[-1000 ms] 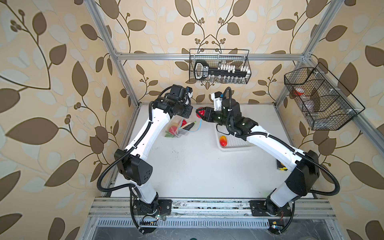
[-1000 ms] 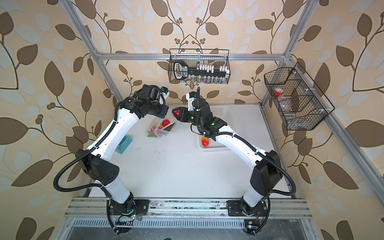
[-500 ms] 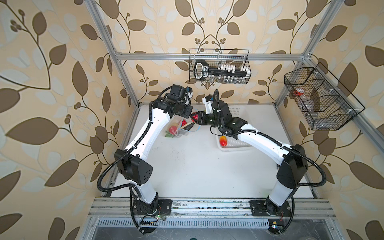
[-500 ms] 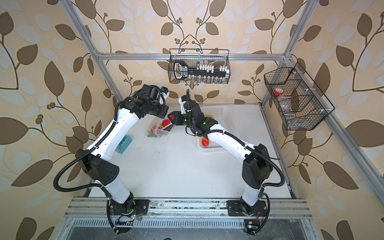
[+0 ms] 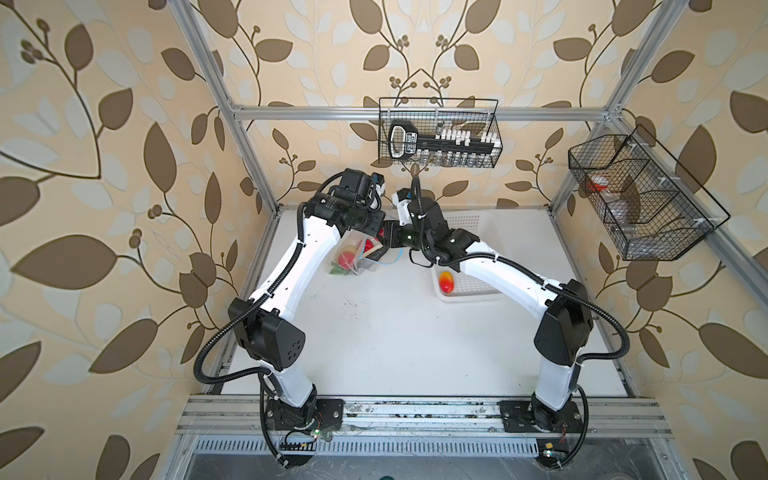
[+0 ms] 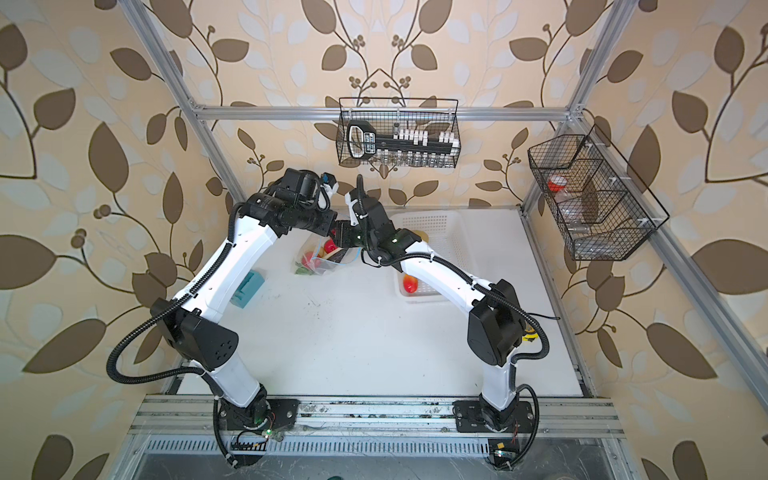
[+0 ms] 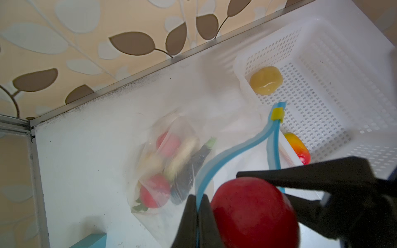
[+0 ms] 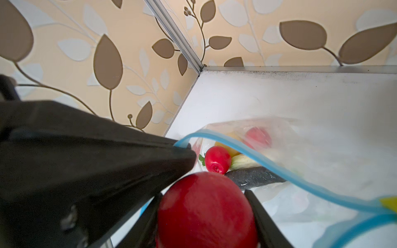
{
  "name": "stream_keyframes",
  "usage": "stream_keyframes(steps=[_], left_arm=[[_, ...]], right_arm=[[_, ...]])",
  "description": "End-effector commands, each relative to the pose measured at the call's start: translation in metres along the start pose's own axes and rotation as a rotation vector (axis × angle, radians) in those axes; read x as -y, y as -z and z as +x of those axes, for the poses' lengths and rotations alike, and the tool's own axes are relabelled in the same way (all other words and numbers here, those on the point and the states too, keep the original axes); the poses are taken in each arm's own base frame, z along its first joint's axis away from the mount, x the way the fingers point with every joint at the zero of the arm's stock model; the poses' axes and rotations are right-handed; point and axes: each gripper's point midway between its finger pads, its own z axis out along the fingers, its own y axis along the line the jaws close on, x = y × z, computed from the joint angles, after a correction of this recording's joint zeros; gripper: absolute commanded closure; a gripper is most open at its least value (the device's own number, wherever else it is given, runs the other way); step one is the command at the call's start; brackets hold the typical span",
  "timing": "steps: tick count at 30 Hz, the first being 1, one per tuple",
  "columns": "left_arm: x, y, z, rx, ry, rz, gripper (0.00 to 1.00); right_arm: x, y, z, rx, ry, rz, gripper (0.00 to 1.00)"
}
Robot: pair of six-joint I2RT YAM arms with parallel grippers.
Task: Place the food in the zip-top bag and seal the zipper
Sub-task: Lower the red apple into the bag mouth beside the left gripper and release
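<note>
**Red glossy fruit clamped at the open bag mouth; zipper unsealed**

Materials. The zip-top bag (image 5: 353,262) is clear, thin, crinkled film and lies on the matt white table (image 5: 395,332) near the back left corner. Its zipper (image 7: 225,154) is a smooth light-blue strip. It is parted into two curving bands that meet at a small yellow slider (image 7: 277,113). Through the film, the left wrist view shows a dark, elongated eggplant (image 7: 193,163), a round red tomato (image 7: 154,193) and pale rounded pieces too blurred to name.

Left gripper (image 7: 198,198): the black jaws are closed flat on one band of the zipper and hold that side of the mouth raised.

Right gripper (image 8: 204,193): the black fingers (image 8: 264,223) press both sides of a round, shiny red apple (image 8: 206,212), a firm grip. The apple fills the gap between them and sits at the bag mouth, just beside the left gripper. The eggplant and a small tomato show beyond it. Whether the apple has passed the blue rim cannot be told.

Surroundings. A white basket (image 7: 322,64) of rigid perforated plastic stands to the right of the bag. It holds a yellow-tan potato (image 7: 266,80) and a red-yellow mango (image 7: 297,148), both glossy. A teal block (image 6: 248,287) lies by the left arm, well apart from the bag.
</note>
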Motion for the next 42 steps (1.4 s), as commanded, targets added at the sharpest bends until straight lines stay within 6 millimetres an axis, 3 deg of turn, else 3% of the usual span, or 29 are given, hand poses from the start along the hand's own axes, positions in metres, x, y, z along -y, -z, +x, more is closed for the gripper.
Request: stream_keyframes(steps=[1,6,16,23,31,42], left_arm=[[0.006,0.012,-0.014,0.043,0.007,0.022,1.00],[0.006,0.012,-0.015,0.046,0.004,0.021,1.00],[0.006,0.011,-0.014,0.041,0.007,0.019,1.00],[0.006,0.009,-0.014,0.039,0.010,0.019,1.00],[0.006,0.007,-0.014,0.034,0.020,0.024,1.00],[0.005,0.006,-0.013,0.032,0.014,0.016,1.00]], right_arm=[[0.008,-0.011,0.008,-0.017,0.025,0.061,0.78],[0.025,-0.020,0.015,-0.031,-0.007,0.136,0.78],[0.023,-0.042,0.025,-0.049,-0.034,0.099,0.74],[0.018,-0.044,0.023,-0.039,-0.028,0.086,0.49],[0.012,-0.037,0.017,-0.019,-0.022,0.075,0.30],[0.006,-0.023,0.010,0.015,-0.018,0.059,0.24]])
